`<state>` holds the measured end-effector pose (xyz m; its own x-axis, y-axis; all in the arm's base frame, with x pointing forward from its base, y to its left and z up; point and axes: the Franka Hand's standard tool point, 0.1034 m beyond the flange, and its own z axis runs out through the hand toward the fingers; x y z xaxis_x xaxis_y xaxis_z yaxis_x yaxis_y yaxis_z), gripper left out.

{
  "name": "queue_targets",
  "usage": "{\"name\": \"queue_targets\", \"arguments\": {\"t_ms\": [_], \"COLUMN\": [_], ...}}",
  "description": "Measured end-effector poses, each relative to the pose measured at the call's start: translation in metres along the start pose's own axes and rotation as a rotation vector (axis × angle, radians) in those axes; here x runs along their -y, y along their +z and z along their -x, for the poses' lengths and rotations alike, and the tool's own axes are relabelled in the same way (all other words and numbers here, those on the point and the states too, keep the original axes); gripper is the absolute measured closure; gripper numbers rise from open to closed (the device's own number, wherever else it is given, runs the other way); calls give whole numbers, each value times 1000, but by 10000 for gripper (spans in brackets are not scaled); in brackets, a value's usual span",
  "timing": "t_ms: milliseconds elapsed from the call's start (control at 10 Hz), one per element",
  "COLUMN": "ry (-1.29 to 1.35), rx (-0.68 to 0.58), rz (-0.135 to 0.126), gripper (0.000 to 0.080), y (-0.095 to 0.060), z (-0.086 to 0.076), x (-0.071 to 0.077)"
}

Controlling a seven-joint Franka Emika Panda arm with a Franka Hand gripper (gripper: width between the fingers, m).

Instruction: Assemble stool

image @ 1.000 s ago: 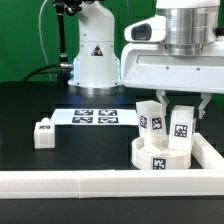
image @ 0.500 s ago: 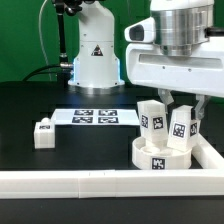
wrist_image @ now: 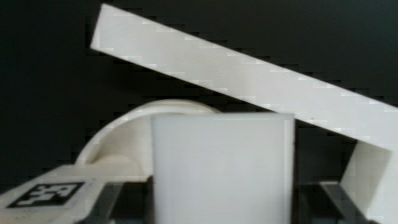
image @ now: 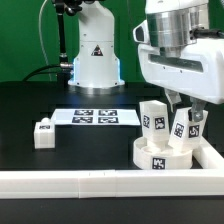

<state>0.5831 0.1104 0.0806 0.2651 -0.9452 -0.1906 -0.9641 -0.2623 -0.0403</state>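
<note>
The round white stool seat [image: 160, 156] lies at the exterior view's right, inside the corner of the rail. Two white tagged legs stand on it. My gripper [image: 186, 112] is shut on the right-hand leg [image: 181, 129], which leans to one side. The other leg [image: 152, 118] stands upright beside it, untouched. A third leg [image: 42, 133] lies loose on the table at the exterior view's left. In the wrist view the held leg [wrist_image: 219, 165] fills the space between my fingers, my gripper [wrist_image: 217, 216] is at its sides, and the seat's rim [wrist_image: 128, 128] shows behind it.
The long white L-shaped rail [image: 100, 182] runs along the front and up the exterior view's right side, close to the seat; it crosses the wrist view [wrist_image: 231, 70]. The marker board [image: 95, 117] lies mid-table. The robot base [image: 92, 55] stands behind.
My gripper has turned and shifted slightly toward the exterior view's right, and the held leg has gone from upright to tilted. The other leg and the seat have shifted slightly right; the loose leg has not moved.
</note>
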Motion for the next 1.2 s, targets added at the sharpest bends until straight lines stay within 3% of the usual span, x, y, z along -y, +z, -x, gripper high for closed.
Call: {"name": "queue_targets", "arguments": {"t_ms": [300, 500, 700, 1200], "ry": [150, 332, 484, 768], "rx": [0, 4, 13, 17], "rz": [-2, -72, -105, -116], "gripper": [464, 464, 464, 464], "y": [0, 0, 1, 3], "z": [1, -1, 1, 13], "x": [1, 6, 7, 9]}}
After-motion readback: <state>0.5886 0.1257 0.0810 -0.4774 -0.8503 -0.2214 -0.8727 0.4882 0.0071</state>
